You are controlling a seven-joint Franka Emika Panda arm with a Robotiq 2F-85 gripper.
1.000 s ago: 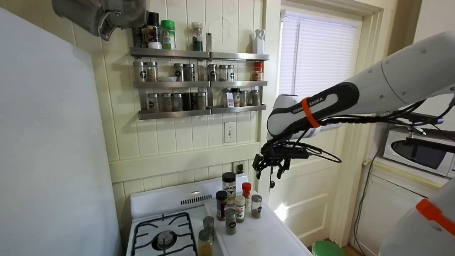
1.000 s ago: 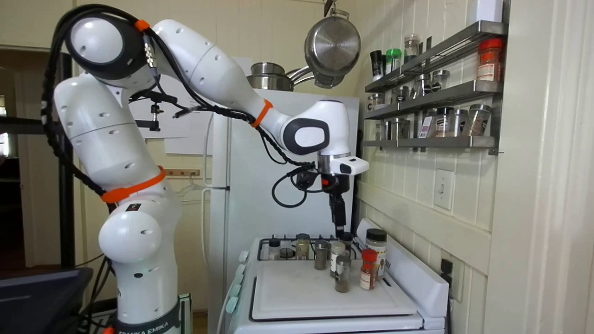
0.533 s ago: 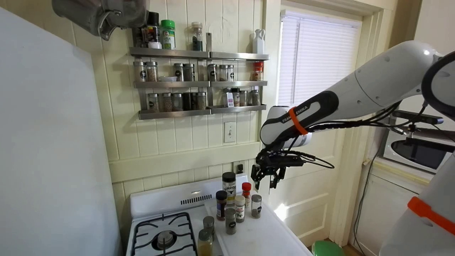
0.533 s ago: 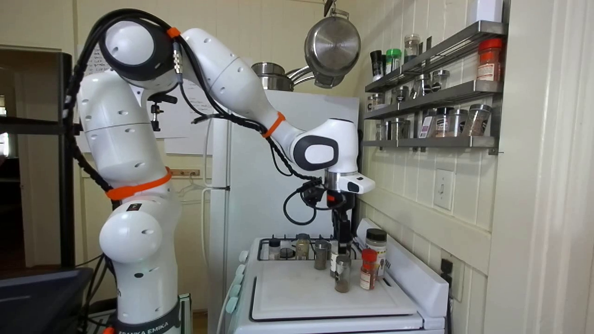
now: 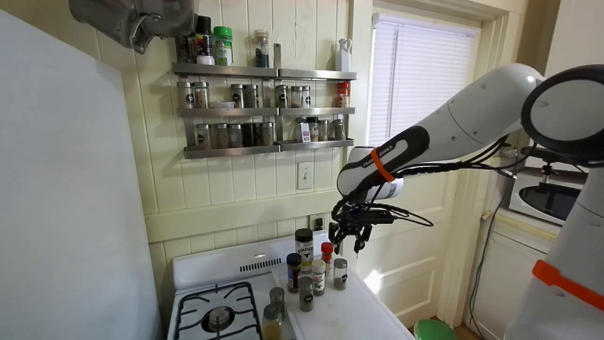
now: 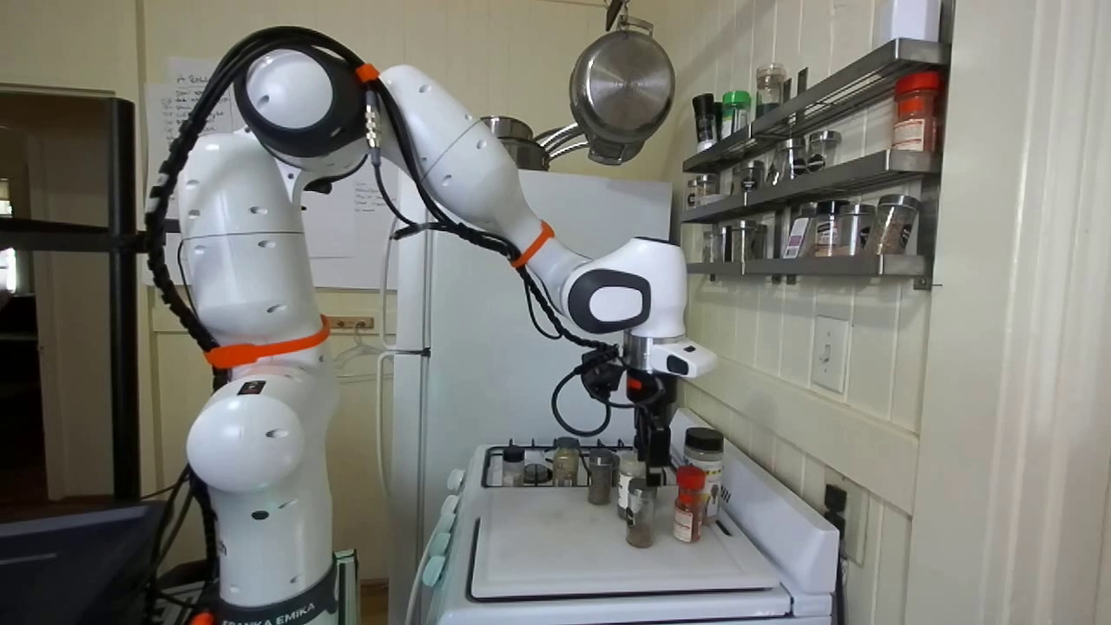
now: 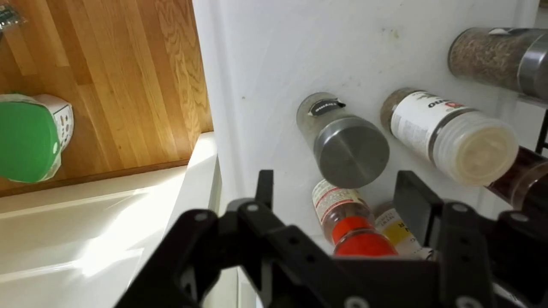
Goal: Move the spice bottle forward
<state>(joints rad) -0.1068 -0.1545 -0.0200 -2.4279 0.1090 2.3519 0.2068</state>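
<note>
- Just beyond the ends of my fingers (image 7: 264, 187) stands the grey-lidded spice bottle (image 7: 340, 139), nearest to me of the group, so I take it as the one meant.
- Upright on its base, it has its long axis vertical, roughly in line with my fingers, which point down in both exterior views.
- From the middle of my gripper (image 7: 336, 192), its lid (image 7: 354, 152) seems to sit slightly off to the side away from the wall (image 6: 755, 321), and a little nearer the finger at the right of the wrist view.
- Spread wide, my fingers hold nothing, and the gap between them looks broader than the lid.
- Contact with the lid does not show, but how high I hang above it I cannot tell.
- What the move calls for, I judge, is a small shift toward the lid and a straight drop, one finger down each side.
- Outside the right finger of the wrist view, just beside the spice bottle but apart from it, stands the white-capped bottle (image 7: 449, 132); that looks like the tight side, where my finger could knock it over.
- Behind, toward the wall, the red-capped bottle (image 7: 364, 235) stands near the spice bottle, its cap showing between my fingers.
- Past the left finger of the wrist view, the white stove cover (image 7: 257, 128) runs to its edge, wooden floor (image 7: 145, 85) beyond.
</note>
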